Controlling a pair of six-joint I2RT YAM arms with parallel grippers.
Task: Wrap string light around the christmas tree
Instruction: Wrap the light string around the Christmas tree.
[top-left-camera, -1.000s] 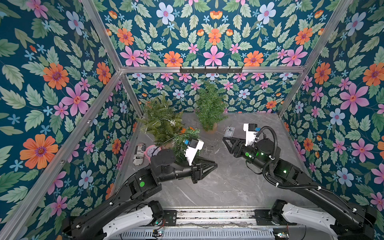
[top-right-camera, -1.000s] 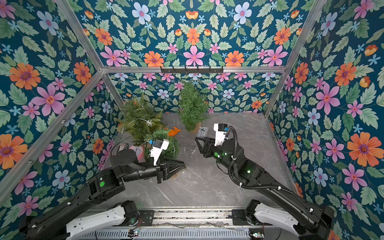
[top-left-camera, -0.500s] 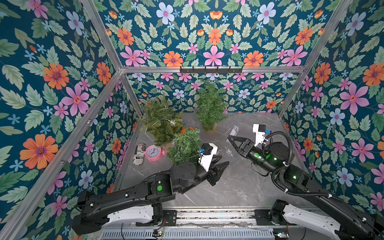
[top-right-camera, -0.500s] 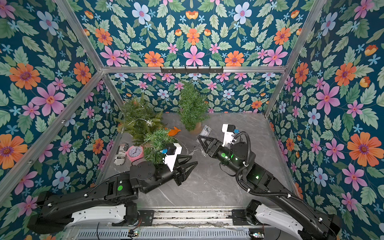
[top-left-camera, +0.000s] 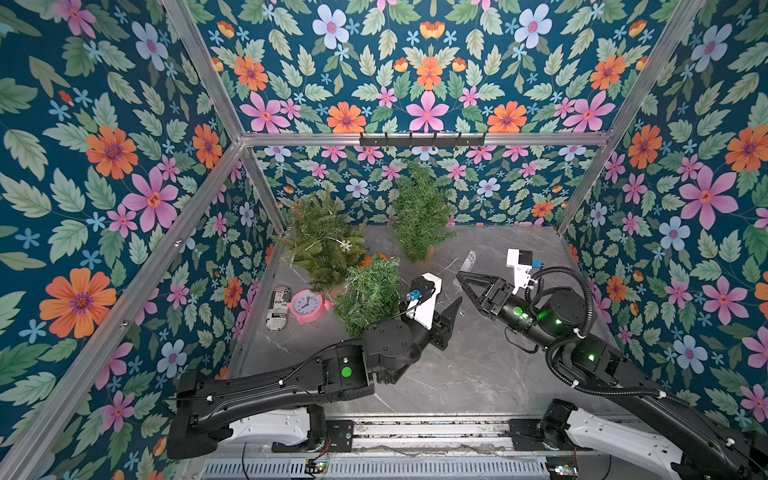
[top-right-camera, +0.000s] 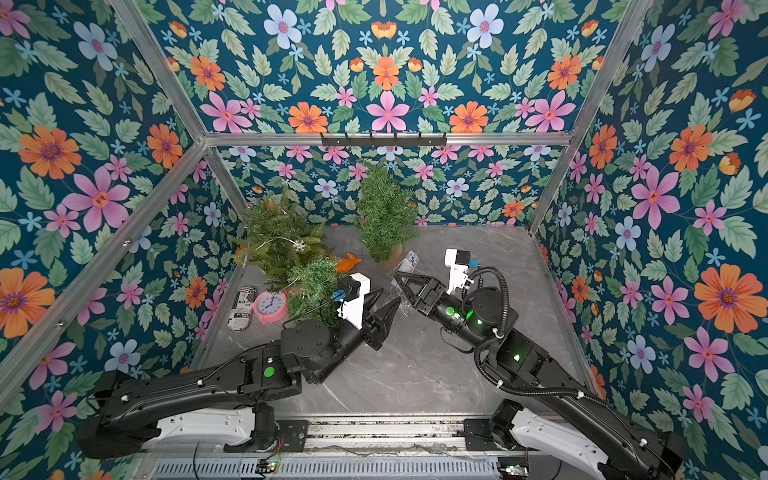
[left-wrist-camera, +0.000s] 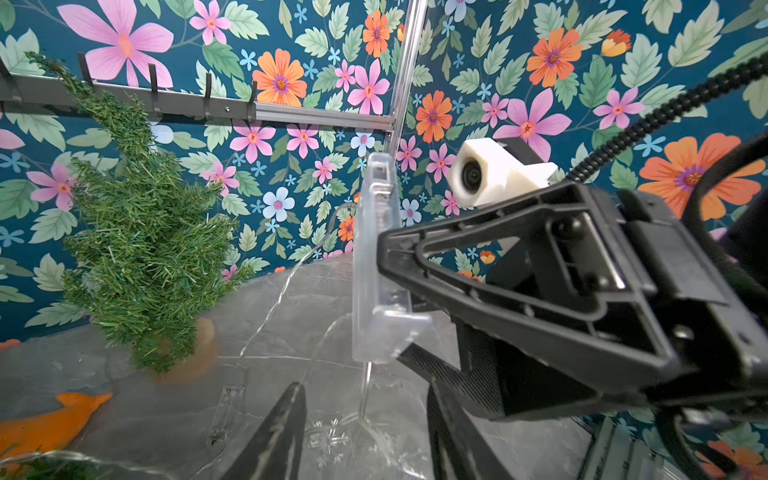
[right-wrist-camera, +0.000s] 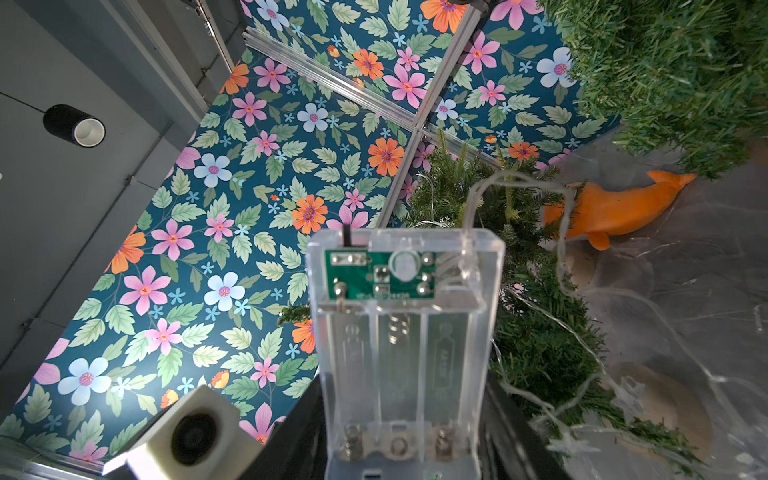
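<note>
With the right tool (top-left-camera: 460, 276) clenched on the battery box (right-wrist-camera: 407, 332) over the counter (top-left-camera: 469, 374) and the left tool (top-right-camera: 386, 298) released beside it, keep the string light (right-wrist-camera: 468, 208), trailing left over the near tree (top-left-camera: 370, 295), slack while circling so nothing topples.

The left gripper (top-right-camera: 389, 295) stands with jaws apart just beside the small front Christmas tree (top-right-camera: 311, 286), facing the right gripper (top-right-camera: 399, 277), which clasps a clear plastic case (top-right-camera: 410, 258). Behind, a string light (top-right-camera: 286, 239) drapes a bushier tree (top-right-camera: 274, 232), near an orange dolphin toy (top-right-camera: 348, 262) and a pink alarm clock (top-right-camera: 269, 306) on the grey marbled tabletop (top-right-camera: 415, 374).
</note>
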